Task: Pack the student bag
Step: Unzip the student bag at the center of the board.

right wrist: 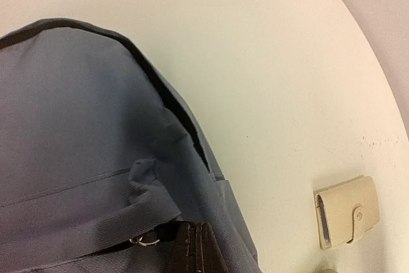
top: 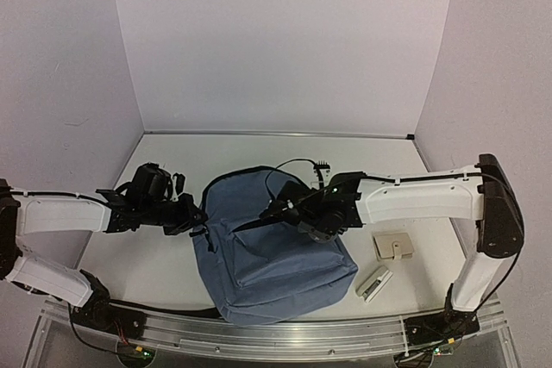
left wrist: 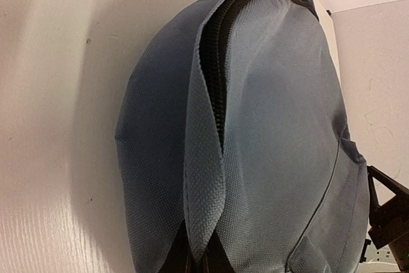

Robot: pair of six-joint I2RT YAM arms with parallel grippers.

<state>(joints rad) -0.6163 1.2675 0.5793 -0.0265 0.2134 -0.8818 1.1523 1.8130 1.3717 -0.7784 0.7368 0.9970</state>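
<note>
Item: student bag (top: pixel 267 273), dusty blue, lying flat at the middle of the table (top: pixel 371 161), its rounded top toward the far wall. The main zip (left wrist: pixel 214 75) gapes partway along the left shoulder.

Left gripper (left wrist: pixel 199 261): fingers closed together on the cloth flap beside the zip opening, at the bag's left edge.

Right gripper (right wrist: pixel 192 250): fingers closed over the bag's front, pinching at a bunched fold beside a small metal ring (right wrist: pixel 147 241) — whether pull tab or cloth is held cannot be told.

Loose stock, right of the bag: beige wallet (top: pixel 394 246); small white-and-grey object (top: pixel 373 283), near the front edge.

Step in hand, as judged: opening the bag, nothing seen packed. Next move likely calls for the two grips drawing apart to widen the mouth — then one hand freed for the wallet
</note>
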